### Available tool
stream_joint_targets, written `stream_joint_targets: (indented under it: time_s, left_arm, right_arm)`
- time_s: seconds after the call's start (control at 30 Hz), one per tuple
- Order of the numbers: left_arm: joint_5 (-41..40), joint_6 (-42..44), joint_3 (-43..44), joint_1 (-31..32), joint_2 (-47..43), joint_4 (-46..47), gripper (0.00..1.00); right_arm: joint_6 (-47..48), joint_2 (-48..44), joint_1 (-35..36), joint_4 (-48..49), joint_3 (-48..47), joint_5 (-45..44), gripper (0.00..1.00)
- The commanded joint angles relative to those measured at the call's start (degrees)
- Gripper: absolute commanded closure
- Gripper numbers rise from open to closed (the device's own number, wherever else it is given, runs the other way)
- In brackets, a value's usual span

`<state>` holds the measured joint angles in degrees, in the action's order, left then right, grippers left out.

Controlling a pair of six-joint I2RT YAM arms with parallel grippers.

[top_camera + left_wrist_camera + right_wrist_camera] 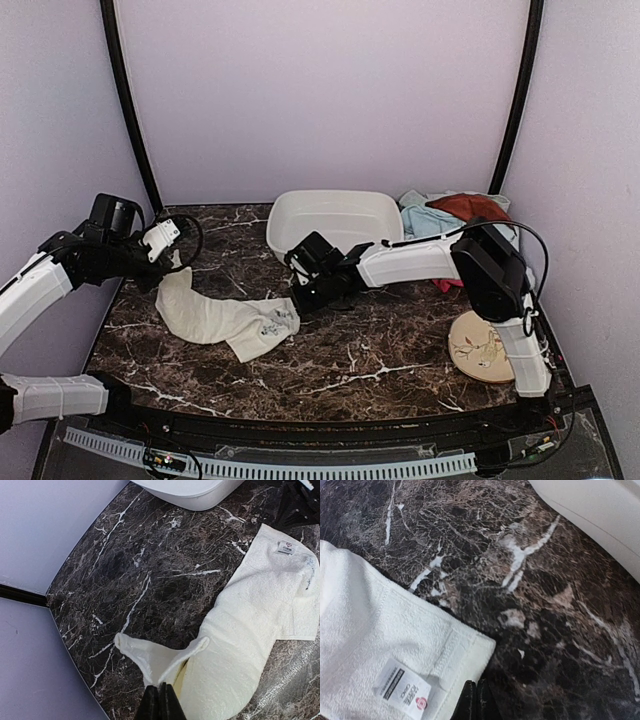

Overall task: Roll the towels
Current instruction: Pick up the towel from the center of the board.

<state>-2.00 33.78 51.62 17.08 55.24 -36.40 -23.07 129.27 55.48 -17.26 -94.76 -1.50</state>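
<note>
From above, you see the cream towel [225, 318] lying on the marble table [400, 360], with other towels [445, 212] heaped back right. Your left wrist view shows the left gripper [160, 700] clenched on its raised corner. In your right wrist view the right gripper [476, 700] is closed at the labelled hem, grip on cloth unclear.

Top external: set above and behind the arm bases, aimed down and forward across the marble table [380, 350] to the back wall; the whole workspace is taken in from afar.

Left wrist: aimed steeply down at close range. The left gripper [160, 702] is framed at bottom centre, the cream towel [240, 650] at lower right, the white basin [190, 492] along the top edge.

Right wrist: held closer still. The right gripper [476, 702] is framed at bottom centre, the towel's labelled corner at lower left, the basin wall at upper right.

Towel, basin and tabletop are shared by all three views.
</note>
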Motion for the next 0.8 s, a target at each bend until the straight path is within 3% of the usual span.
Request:
stream_joint_targets:
  time_s: [0.0, 0.23, 0.33, 0.37, 0.4, 0.43, 0.5, 0.6, 0.77]
  left_arm:
    - [-4.6, -3.1, -2.9, -0.5, -3.4, 4.5, 1.00]
    - [-2.6, -3.4, -6.4, -0.7, -9.5, 0.8, 1.00]
    - [-2.7, -3.0, -8.8, -0.8, -11.3, 0.7, 1.00]
    - [-3.4, -3.1, -9.2, -0.8, -11.5, 0.7, 1.00]
    - [-4.2, -3.2, -9.5, -0.8, -11.5, 0.6, 1.00]
    - [-4.7, -3.2, -9.8, -0.9, -11.7, 0.3, 1.00]
    - [-4.8, -3.5, -10.2, -0.9, -12.4, 0.2, 1.00]
    - [-4.2, -3.4, -10.4, -0.9, -13.1, -0.3, 1.00]
    - [-3.8, -3.5, -9.9, -1.0, -12.1, -0.9, 1.00]
  right_arm:
    - [-0.5, -10.6, -0.4, 3.9, 4.0, -4.1, 1.00]
    - [-2.1, -23.4, 0.4, 5.2, 16.0, -7.3, 1.00]
    - [-3.1, -24.6, 0.3, 6.5, 18.8, -6.7, 1.00]
    - [-3.2, -23.3, 0.4, 6.1, 18.1, -6.4, 0.99]
    - [-3.3, -21.6, 0.5, 5.8, 16.7, -5.9, 0.81]
    - [-3.3, -19.6, 0.7, 5.8, 15.2, -5.7, 0.69]
    - [-3.2, -15.1, 1.5, 5.4, 10.2, -6.1, 0.57]
    - [-2.2, -6.9, 2.9, 2.5, 0.4, -7.7, 0.51]
    - [-0.9, 4.0, 4.1, -3.0, -12.3, -11.2, 0.50]
